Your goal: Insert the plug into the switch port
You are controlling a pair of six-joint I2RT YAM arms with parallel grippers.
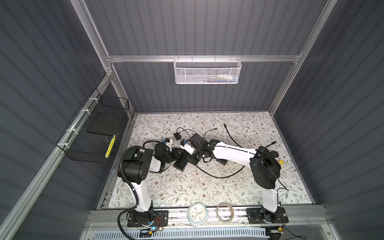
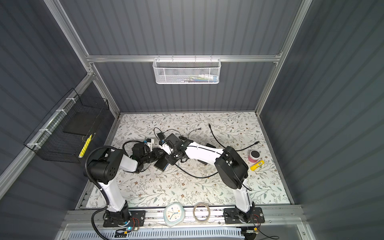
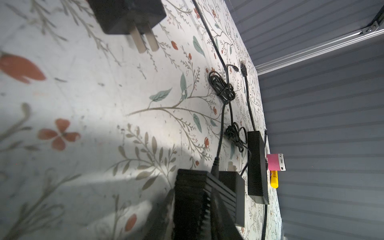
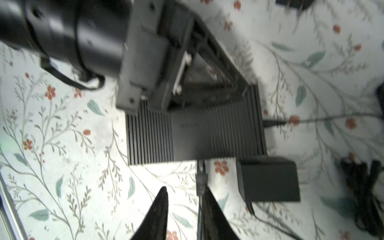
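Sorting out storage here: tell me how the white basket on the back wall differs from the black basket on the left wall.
The white basket is fine mesh; the black basket is open wire grid. The white basket hooks over the back rail; the black basket is strapped to the side rail with white ties. Both hang above the table.
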